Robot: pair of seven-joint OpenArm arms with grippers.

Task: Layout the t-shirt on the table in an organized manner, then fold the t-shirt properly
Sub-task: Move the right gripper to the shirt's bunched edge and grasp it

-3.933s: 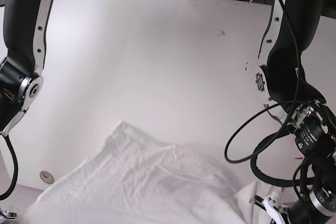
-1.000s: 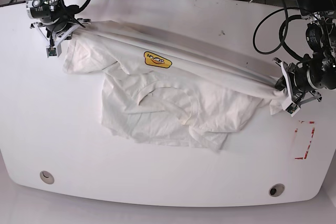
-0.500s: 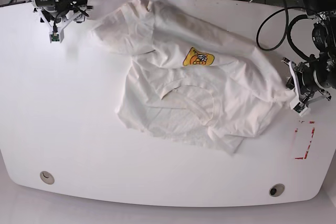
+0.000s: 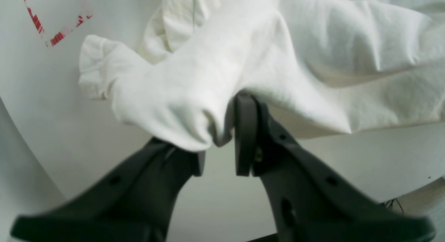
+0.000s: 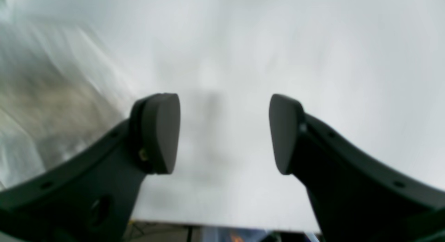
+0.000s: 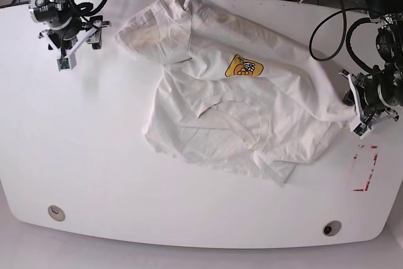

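The white t-shirt [image 6: 239,111] lies crumpled across the upper middle of the table [image 6: 94,155], its yellow patch [image 6: 244,67] facing up. At the shirt's right edge is my left gripper [image 6: 357,118]. In the left wrist view its jaws [image 4: 219,155] stand slightly parted. A fold of the t-shirt [image 4: 215,78] drapes over one finger and hangs loosely in the gap. Over the far left corner, my right gripper [image 6: 66,51] is apart from the shirt. It is open and empty in the right wrist view [image 5: 224,134], which is blurred.
Red tape marks [image 6: 365,168] sit on the table just in front of the left gripper, also seen in the left wrist view [image 4: 52,37]. Two grommet holes [image 6: 56,212] [image 6: 332,228] are near the front edge. Cables hang behind the far edge.
The right gripper let go of the shirt's far-left end and the cloth fell back toward the middle. The left gripper's jaws have just parted around the right-hand fold.
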